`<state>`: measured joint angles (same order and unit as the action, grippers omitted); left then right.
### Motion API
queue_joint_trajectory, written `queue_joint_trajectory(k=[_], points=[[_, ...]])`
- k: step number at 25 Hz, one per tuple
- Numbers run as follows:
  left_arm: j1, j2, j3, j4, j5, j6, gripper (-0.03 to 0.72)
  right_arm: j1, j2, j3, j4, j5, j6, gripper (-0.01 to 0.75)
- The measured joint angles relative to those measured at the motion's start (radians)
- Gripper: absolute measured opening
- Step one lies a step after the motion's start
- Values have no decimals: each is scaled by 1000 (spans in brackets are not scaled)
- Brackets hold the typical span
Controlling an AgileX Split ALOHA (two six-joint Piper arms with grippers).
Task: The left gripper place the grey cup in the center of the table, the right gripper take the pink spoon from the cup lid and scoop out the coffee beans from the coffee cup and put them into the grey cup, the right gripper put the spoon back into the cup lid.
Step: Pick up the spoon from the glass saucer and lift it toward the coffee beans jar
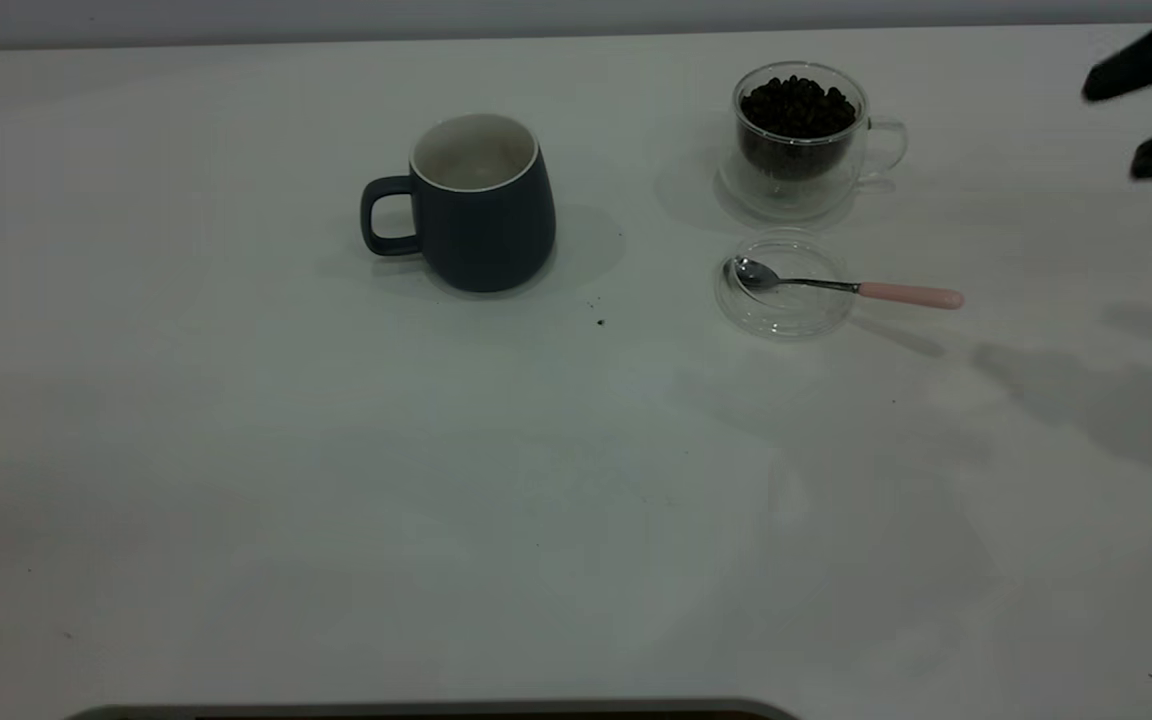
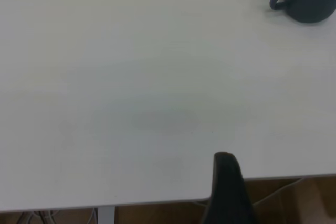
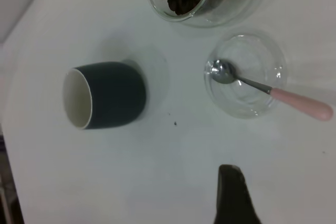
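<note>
The table (image 1: 236, 480) bears the grey cup (image 1: 481, 215), coffee cup (image 1: 801, 135) and cup lid (image 1: 786, 290).

Plain white desk (image 1: 236, 480) with a few dark specks, pale grey wall (image 1: 536, 15) along the far edge, brownish wooden floor (image 2: 294, 203) below the desk edge.

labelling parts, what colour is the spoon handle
Pale pink on the pink spoon; clearest in the exterior view.

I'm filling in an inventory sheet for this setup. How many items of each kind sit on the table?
Cups: 2, the grey cup and the glass coffee cup heaped with coffee beans
Lids: 1, the cup lid
Spoons: 1, the pink spoon, its bowl in the lid
Total: 4
</note>
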<state>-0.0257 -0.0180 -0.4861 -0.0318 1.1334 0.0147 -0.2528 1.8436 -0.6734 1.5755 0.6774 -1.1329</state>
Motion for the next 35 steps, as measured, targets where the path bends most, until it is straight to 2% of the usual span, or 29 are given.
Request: queue_joint_trajectory(k=[4, 8, 25, 35], points=[[0, 0, 0, 0, 0, 0, 565, 0, 89, 55, 181, 11, -195, 508], [0, 0, 0, 0, 0, 0, 565, 0, 182, 59, 217, 26, -248, 508], [0, 0, 0, 0, 0, 0, 565, 0, 513, -135, 227, 110, -350, 506], [0, 0, 0, 0, 0, 0, 565, 3, 569, -199, 229, 168, -368, 506]])
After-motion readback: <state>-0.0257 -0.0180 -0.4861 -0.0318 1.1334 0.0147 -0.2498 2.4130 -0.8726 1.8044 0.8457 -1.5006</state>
